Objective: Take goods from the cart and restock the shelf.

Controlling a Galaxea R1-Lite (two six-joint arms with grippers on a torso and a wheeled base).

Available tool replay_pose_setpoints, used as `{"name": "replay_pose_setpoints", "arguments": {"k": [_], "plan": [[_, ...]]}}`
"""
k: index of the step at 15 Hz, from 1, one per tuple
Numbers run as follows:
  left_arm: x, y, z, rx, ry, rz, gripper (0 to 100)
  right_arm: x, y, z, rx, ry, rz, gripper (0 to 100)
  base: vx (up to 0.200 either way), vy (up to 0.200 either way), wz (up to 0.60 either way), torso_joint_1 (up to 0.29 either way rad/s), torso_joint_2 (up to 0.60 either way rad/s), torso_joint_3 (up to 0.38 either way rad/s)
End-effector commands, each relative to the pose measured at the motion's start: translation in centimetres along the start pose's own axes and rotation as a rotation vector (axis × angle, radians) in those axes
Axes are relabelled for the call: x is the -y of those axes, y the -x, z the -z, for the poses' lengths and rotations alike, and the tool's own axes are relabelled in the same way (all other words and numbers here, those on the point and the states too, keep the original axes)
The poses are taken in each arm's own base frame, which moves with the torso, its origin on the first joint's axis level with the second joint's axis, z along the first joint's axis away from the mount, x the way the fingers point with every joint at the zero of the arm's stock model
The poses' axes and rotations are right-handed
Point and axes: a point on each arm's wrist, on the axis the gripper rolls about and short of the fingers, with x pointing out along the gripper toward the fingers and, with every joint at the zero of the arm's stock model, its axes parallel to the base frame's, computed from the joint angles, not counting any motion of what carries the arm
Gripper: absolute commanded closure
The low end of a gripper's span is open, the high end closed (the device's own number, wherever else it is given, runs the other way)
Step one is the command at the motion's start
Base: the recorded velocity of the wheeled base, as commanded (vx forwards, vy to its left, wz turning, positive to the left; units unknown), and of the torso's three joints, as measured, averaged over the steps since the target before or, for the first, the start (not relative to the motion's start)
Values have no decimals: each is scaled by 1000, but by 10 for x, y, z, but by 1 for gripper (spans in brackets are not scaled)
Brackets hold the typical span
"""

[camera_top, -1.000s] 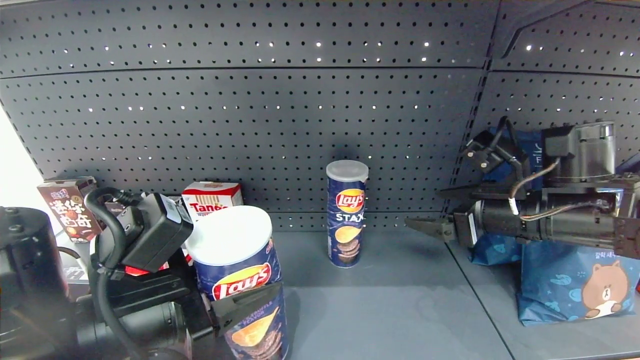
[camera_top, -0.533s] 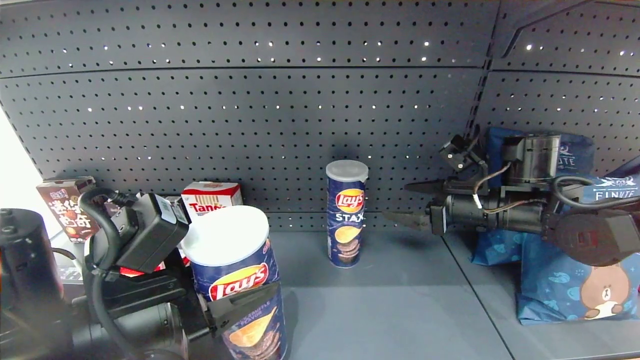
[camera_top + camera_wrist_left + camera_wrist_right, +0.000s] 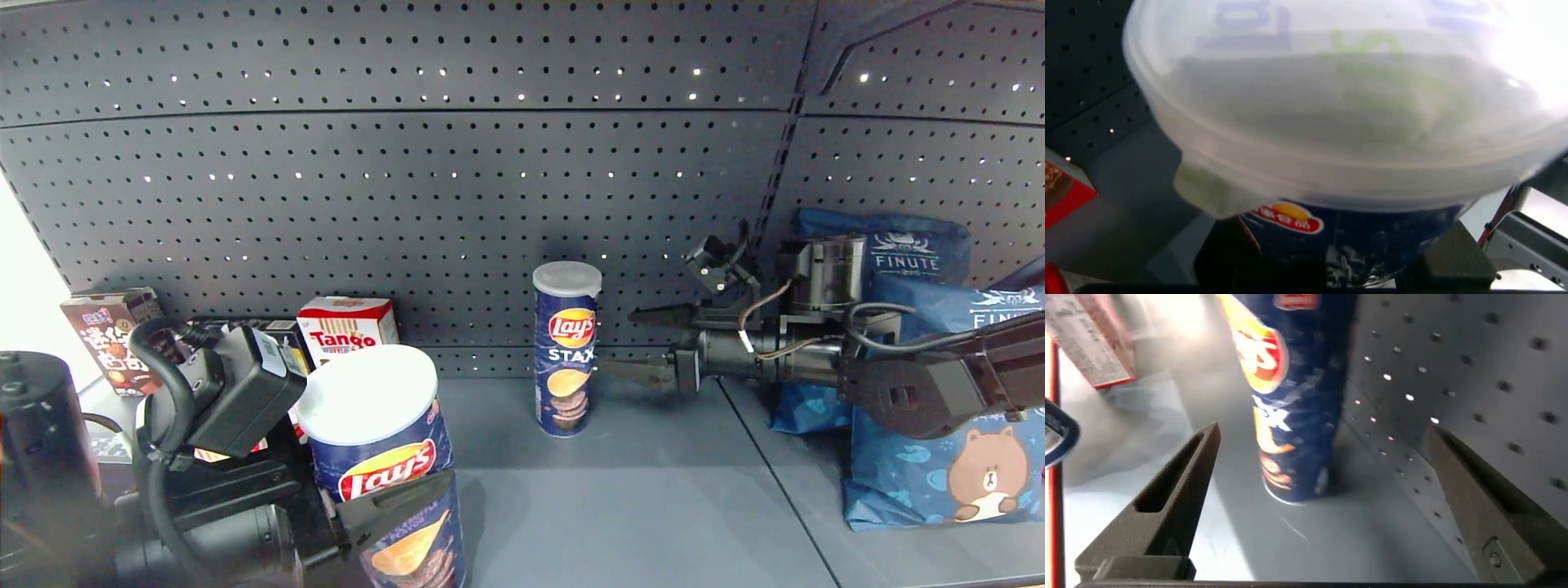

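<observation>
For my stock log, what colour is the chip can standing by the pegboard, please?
Dark blue chip can with a pale lid; head view shows it best.

Two chip cans (image 3: 566,351) (image 3: 380,457), two snack boxes (image 3: 349,327) (image 3: 110,336)

The near can (image 3: 384,445), clamped in my left pincer (image 3: 367,494), wears a glossy printed wrap under a cloudy, translucent plastic lid (image 3: 1347,106). The far can (image 3: 565,359) has the same gloss and the same frosted plastic on top. Both my left pincer and my right pincer (image 3: 620,340) look like matt black plastic. The shelf board (image 3: 637,498) is smooth, matt grey painted metal, and the pegboard (image 3: 408,204) is matt dark perforated sheet. The 2 blue bags (image 3: 922,465) are creased plastic film with a soft sheen. The Tango box (image 3: 347,327) and the brown box (image 3: 106,335) look like coated card.
</observation>
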Motion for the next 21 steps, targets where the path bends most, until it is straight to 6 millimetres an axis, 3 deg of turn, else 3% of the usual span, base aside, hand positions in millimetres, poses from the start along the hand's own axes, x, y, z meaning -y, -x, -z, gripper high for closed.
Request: {"name": "replay_pose_setpoints", "arguments": {"k": [1, 21], "plan": [[0, 0, 0, -1, 0, 1, 100, -4, -9, 2, -6, 1, -22, 0, 0, 0, 0, 0, 0, 0], [0, 1, 0, 6, -1, -1, 100, -5, -80, 45, -82, -32, -97, 0, 0, 0, 0, 0, 0, 0]]}}
